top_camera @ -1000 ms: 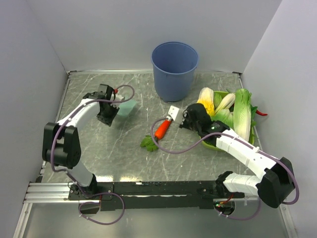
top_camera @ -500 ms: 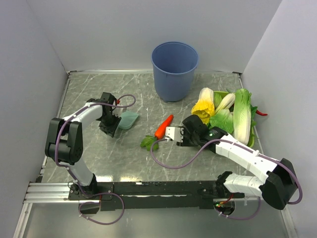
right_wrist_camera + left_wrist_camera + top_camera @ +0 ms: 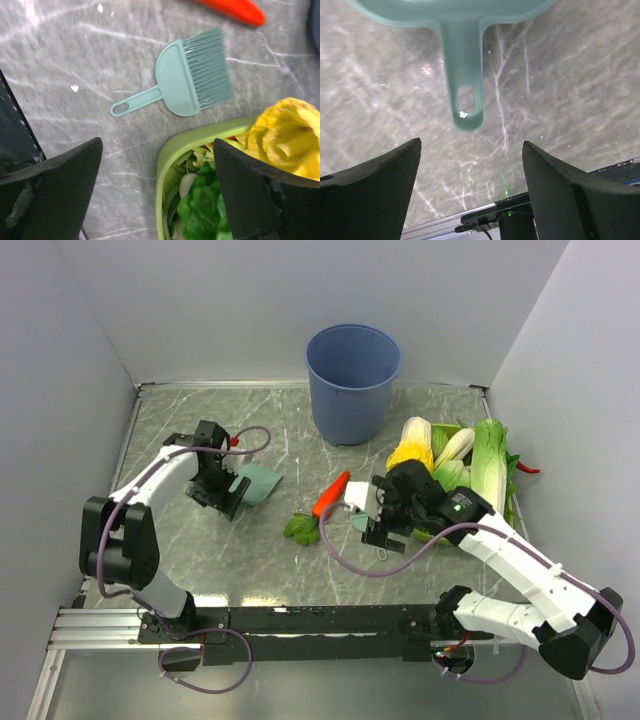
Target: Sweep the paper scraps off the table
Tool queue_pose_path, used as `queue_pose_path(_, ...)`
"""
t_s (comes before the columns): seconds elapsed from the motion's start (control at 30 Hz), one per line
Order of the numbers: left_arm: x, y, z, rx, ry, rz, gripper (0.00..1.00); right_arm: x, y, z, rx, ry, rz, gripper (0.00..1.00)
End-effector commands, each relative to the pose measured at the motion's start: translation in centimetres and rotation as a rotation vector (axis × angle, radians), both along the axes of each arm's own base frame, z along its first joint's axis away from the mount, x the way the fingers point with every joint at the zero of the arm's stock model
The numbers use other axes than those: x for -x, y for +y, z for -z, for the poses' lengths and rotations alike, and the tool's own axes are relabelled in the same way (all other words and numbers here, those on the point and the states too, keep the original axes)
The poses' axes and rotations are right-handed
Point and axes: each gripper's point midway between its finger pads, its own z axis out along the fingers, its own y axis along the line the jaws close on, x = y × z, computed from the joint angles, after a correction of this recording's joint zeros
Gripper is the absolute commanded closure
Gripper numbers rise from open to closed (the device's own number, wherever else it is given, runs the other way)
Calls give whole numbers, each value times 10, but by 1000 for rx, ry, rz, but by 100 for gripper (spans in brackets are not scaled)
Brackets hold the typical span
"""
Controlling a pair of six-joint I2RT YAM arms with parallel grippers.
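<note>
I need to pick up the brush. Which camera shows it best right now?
The right wrist view: the whole brush lies flat on the table, bristles and handle unobstructed, beside the green tray. The top view shows only teal slivers under the right gripper. The left wrist view shows the dustpan instead.

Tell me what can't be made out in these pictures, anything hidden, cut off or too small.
The dustpan: left wrist view, the top edge cuts off its pan; only the handle and the pan's near edge show.
The brush: top view, mostly covered by the right gripper.
The carrot: right wrist view, cut off by the top edge.
The bin: top view, its near wall hides the floor, so its contents are unknown.
The paper scraps: none show in any view.
</note>
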Motion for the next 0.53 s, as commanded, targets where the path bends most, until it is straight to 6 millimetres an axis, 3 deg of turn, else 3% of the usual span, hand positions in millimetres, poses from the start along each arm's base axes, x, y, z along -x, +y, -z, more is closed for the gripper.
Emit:
queue_pose_path(0.0,-22,-2,-48,15,-152,28,12,-17,2,-40,-188,5,241,0)
queue_pose_path(0.07,-33,-1,-59,12,-214,8,10,-38,-3,-53,-245,-6,456,0)
queue_pose_path(0.1,-41,0,-70,18,-265,-2,4,-44,-8,-54,-239,0,523,0)
queue_pose_path(0.2,-68,6,-99,34,-430,-65,4,-69,-12,-74,-302,-12,685,0)
queue_pose_path(0.23,-80,7,-109,41,-495,-87,3,-79,-10,-96,-371,-60,696,0)
queue_pose_path(0.5,-123,28,-176,100,-721,-269,3,-125,-31,-182,-539,-280,871,0)
